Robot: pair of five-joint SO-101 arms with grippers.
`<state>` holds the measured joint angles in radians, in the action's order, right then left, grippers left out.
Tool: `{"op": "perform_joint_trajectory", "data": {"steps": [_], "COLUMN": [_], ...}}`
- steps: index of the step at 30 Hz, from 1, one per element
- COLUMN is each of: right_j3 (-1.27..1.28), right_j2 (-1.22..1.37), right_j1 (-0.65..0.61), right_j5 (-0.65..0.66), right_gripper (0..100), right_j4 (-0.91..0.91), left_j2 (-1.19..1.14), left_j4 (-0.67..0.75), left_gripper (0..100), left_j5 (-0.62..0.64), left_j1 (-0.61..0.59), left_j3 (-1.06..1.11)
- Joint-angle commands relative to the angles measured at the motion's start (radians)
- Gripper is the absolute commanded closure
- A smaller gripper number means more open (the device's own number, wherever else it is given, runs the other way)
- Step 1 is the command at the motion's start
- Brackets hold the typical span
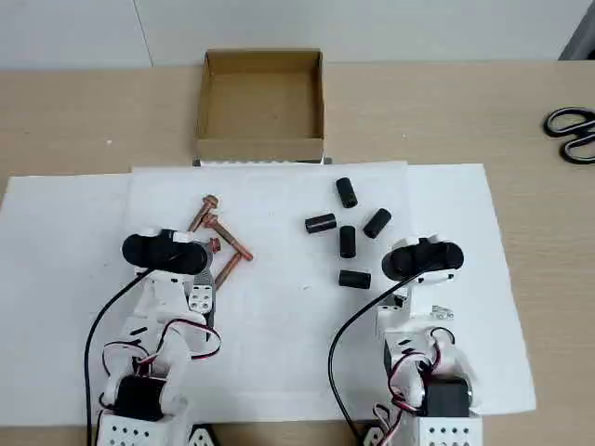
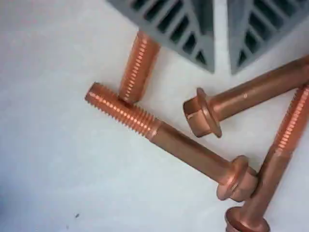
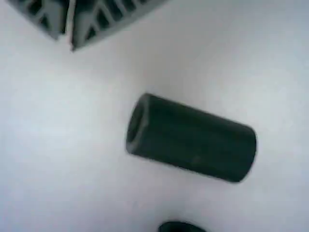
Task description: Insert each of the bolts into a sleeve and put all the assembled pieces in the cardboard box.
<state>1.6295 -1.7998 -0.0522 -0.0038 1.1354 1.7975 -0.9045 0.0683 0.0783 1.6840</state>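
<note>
High view gives the layout: cardboard box (image 1: 260, 147) at the far edge of the white paper (image 1: 279, 334), copper bolts (image 1: 227, 238) piled by the left arm, five black sleeves (image 1: 347, 242) scattered ahead of the right arm, scissors (image 1: 572, 135) off to the right on the bare surface (image 1: 93, 111). Wrist views add the close detail. Left gripper (image 2: 222, 67) is nearly closed, slim gap, holding nothing, just above the bolts; four cross each other there, one shank running under a finger. Right gripper (image 3: 69, 41) is closed to a seam, holding nothing; nearest sleeve (image 3: 190, 137) lies on its side close by, not touching, bore visible.
</note>
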Motion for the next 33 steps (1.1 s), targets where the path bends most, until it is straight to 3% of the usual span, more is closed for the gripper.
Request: {"op": "perform_joint_trajectory", "data": {"steps": [1,21,27,33], "right_j3": [-0.005,-0.006,-0.175,-0.284], "right_j2": [-0.015,-0.013,-0.002,0.031], "right_j1": [-0.001,0.005,0.008,0.116], "right_j5": [0.006,0.009,0.011,0.012], "right_gripper": [99.5,99.5,99.5,99.5], "right_j4": [-0.025,-0.018,0.039,0.093], "left_j2": [0.008,0.008,0.006,0.0], "left_j4": [0.025,0.015,-0.064,-0.066], "left_gripper": [99,99,99,99], "left_j5": [-0.003,-0.002,0.0,0.0], "left_j1": [0.006,0.041,0.072,0.069], "left_j3": [-0.004,-0.005,-0.101,-0.22]}}
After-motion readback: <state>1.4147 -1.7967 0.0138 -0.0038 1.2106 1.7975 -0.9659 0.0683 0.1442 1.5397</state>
